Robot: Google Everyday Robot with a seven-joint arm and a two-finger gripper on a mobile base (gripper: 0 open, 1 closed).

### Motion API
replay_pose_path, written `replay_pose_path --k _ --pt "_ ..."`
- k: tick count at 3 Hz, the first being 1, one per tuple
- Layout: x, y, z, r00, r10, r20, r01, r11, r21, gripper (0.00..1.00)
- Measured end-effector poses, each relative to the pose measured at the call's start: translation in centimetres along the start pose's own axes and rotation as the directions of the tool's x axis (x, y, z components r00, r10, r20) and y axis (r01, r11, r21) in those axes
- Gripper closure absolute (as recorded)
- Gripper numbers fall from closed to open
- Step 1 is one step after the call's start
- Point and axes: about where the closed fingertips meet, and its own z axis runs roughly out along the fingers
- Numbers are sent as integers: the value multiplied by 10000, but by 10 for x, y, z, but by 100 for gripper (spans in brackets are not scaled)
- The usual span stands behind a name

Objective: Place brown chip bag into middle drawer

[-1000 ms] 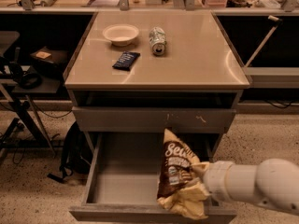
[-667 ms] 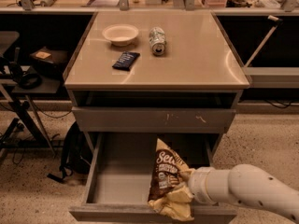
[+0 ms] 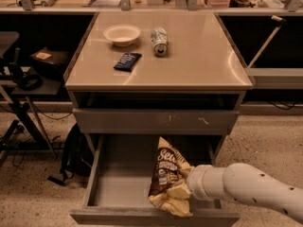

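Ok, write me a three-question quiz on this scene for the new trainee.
1. True or false: the can stands upright.
2. The dark blue packet lies: A) on the tabletop B) in the middle drawer C) under the can.
3. Fill in: the gripper, over the open middle drawer, is against the ___.
Key: 1 false, it lies on its side; 2 A; 3 brown chip bag.

Gripper (image 3: 186,176) mostly hidden behind brown chip bag (image 3: 165,171), inside middle drawer (image 3: 118,186); arm (image 3: 255,190) cut by right edge.
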Motion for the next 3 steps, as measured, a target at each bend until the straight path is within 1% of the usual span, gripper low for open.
replay_pose_path --k 1,2,3 --pt "17 -63 -6 9968 797 -20 -784 9844 1575 100" --pt "32 -114 -19 9914 1302 -109 -1211 9473 2965 100" --pt "52 -140 -20 9884 1387 -620 -1080 9285 3553 100"
